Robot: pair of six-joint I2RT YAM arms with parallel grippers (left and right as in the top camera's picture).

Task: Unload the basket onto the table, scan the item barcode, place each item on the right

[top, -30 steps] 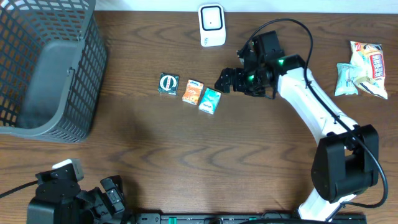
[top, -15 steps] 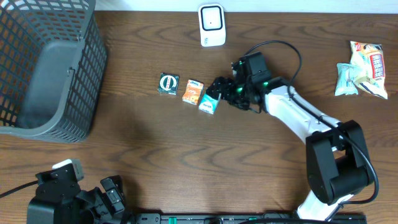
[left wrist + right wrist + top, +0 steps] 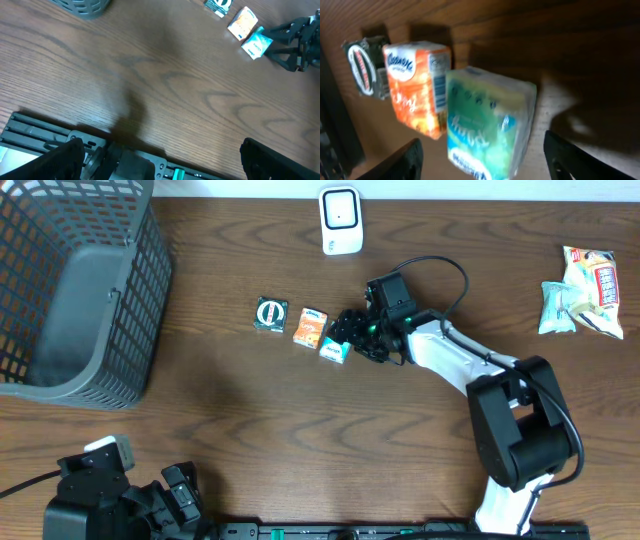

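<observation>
A dark wooden table point(image 3: 300, 430) carries everything. A grey mesh basket point(image 3: 150, 310) sits at its far left corner, and a white scanner point(image 3: 340, 220) stands midway along the far edge. Nearer the centre, three small packs lie in a close row: a dark round-labelled packet point(image 3: 270, 314), an orange tissue pack point(image 3: 310, 326) and a teal tissue pack point(image 3: 336, 347). A white-and-red snack bag point(image 3: 597, 285) and a pale green packet point(image 3: 556, 307) lie side by side by the far right corner.

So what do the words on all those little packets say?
"Kleenex": on the orange packet, a little tilted and slightly blurry.
Green packet: curly white writing, too blurred to read.
Dark packet: round label, too blurred to read.
Snack bag: red label, too small to read.
</observation>
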